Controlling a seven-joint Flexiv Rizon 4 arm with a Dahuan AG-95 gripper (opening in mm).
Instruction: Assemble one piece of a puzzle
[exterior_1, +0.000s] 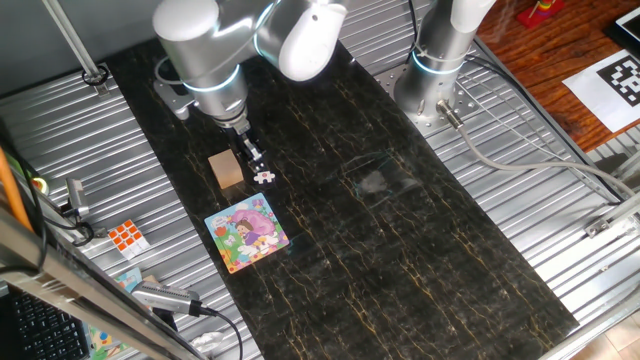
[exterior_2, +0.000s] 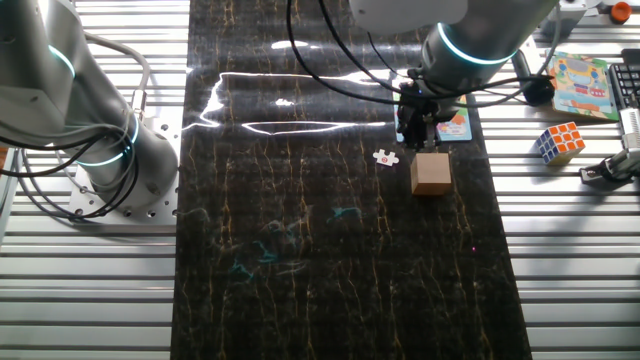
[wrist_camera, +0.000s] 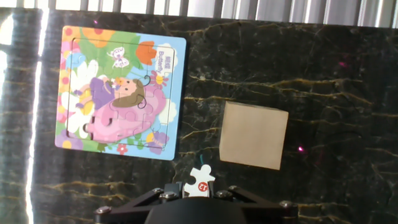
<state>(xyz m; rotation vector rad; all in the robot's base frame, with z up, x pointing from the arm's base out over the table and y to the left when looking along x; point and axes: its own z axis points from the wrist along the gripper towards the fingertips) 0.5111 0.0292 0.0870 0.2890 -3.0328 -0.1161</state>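
Nearest the hand camera, the piece (wrist_camera: 200, 180) is seen lying flat on the dark table (wrist_camera: 336, 68), just beyond the gripper housing at the bottom edge. It shows pale with a small red mark, thin and tabbed. In both fixed views the piece (exterior_1: 265, 176) lies just beside the gripper (exterior_1: 252, 155), with the block (exterior_1: 227, 169) close on the other side. The fingertips cannot be made out clearly, so whether the gripper is open or closed cannot be told; the piece appears to rest on the table rather than be held.

The piece is judged very light, stiff and card-like, and easily slid on the glossy surface. A hold is best taken across its narrow body, between two opposite edges away from the tabs, with the fingers brought right down to the table.

The puzzle (wrist_camera: 118, 93) lies to the far left in the hand view, close to the piece, with the block (wrist_camera: 254, 135) to the right. Where its open slot lies cannot be seen from these views.
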